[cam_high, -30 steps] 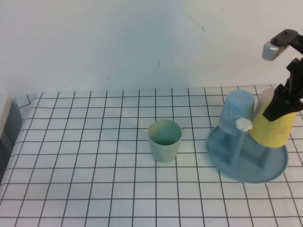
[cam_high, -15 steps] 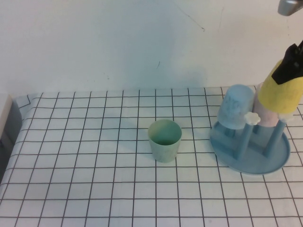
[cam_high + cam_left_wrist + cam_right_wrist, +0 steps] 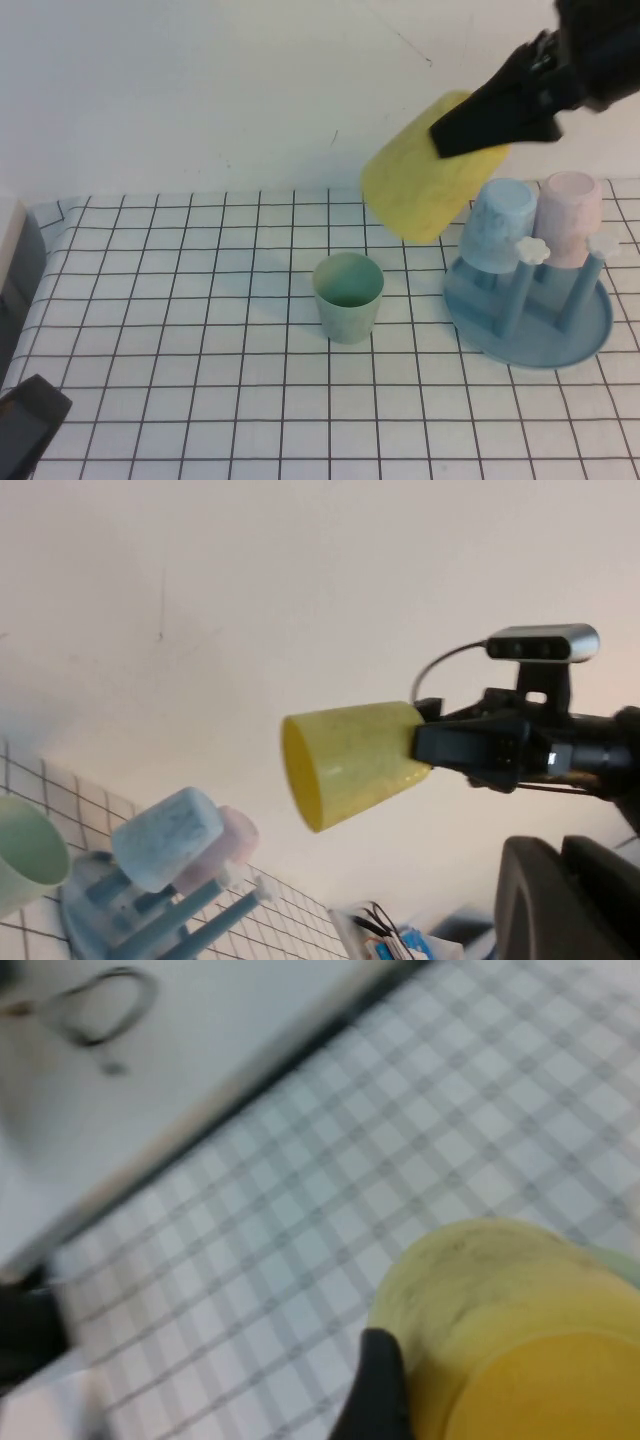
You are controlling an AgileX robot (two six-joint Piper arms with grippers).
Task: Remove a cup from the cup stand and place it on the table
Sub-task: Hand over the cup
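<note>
The yellow cup (image 3: 425, 170) hangs tilted in the air, up and left of the cup stand (image 3: 545, 345), with its mouth facing down-left. My right gripper (image 3: 490, 120) holds its base end. The cup also shows in the left wrist view (image 3: 350, 760) and close up in the right wrist view (image 3: 500, 1330), with a black finger (image 3: 385, 1390) against its side. The stand sits on the table (image 3: 150, 300) at the right. My left gripper (image 3: 25, 420) is raised at the near left corner, shut and empty.
A light blue tumbler (image 3: 500, 225) and a pink tumbler (image 3: 570, 220) sit upside down on the stand's pegs. A pale green tumbler (image 3: 347, 297) stands upright mid-table, below the held cup. A white wall stands behind the table.
My right gripper lifted the yellow cup off its peg, then carried it up and left while tilting it. The stand settled flat. My left gripper came into view at the near left.
</note>
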